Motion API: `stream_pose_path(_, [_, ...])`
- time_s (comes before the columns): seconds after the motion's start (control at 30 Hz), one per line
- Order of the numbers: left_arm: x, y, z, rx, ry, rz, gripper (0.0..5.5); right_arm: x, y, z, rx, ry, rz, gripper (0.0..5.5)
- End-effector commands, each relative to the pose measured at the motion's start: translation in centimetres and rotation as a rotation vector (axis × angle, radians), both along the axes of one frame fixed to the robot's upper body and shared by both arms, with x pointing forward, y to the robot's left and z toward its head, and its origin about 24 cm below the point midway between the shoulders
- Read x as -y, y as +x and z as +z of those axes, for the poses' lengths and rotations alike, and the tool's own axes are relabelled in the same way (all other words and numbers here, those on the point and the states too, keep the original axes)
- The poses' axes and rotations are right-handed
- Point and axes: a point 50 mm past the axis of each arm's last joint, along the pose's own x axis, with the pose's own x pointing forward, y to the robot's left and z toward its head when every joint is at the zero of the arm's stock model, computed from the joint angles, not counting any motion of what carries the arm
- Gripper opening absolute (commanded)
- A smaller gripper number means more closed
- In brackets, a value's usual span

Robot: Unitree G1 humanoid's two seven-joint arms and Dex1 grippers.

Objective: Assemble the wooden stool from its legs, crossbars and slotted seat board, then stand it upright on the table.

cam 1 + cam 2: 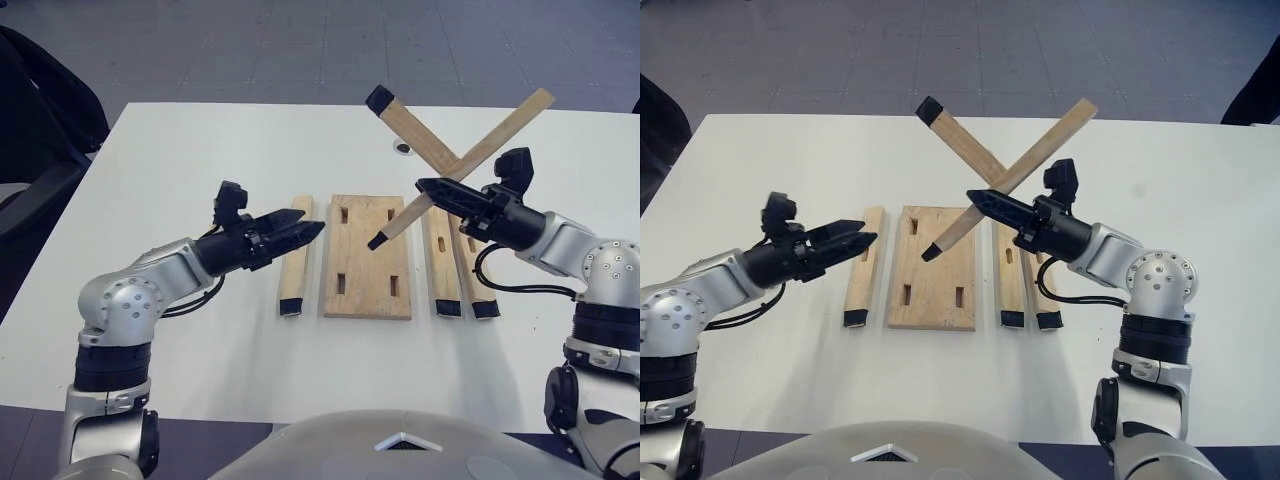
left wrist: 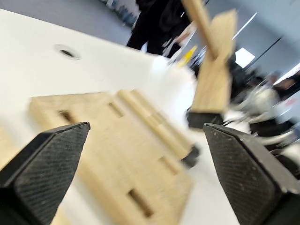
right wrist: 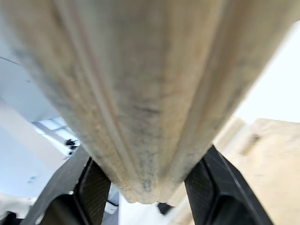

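A: Stool cross (image 1: 455,160) could swing in the right fingers (image 3: 98,187). They are clamped on one leg only, below the joint, with most of the weight beyond them.

B: Its capped end hangs past their tips, over the board (image 1: 365,290). If it misses a slot, the unpinned board probably slides.

A: Left fingers (image 2: 47,164)?

B: Spread wide, empty, by a loose leg (image 1: 295,265) on the worktop. The board is just ahead of their tips.
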Motion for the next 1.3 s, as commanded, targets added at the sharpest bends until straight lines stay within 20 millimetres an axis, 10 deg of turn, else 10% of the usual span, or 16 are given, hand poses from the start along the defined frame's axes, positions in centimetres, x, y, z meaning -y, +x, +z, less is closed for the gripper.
stream_pose_path(0.03, [1.3, -0.2, -2.5, 0.277, 0.467, -0.251, 4.48, -0.3, 0.4, 0.7, 0.152, -0.142, -0.02, 2.03])
stream_pose_path(0.53, [3.9, -1.5, -4.2, 0.507, 0.801, -0.476, 4.48, -0.7, 0.3, 0.4, 0.19, -0.167, 0.003, 2.03])
stream_pose_path(0.93, [-2.4, -2.1, -3.6, 0.501, 1.313, -0.91, 4.48, -1.2, 0.4, 0.7, 0.304, -0.272, 0.014, 2.03])
stream_pose_path(1.3, [-2.0, -1.1, -3.6, 0.643, 1.269, -0.923, 4.48, -5.0, 3.6, 0.6, 0.509, -0.369, 0.084, 2.03])
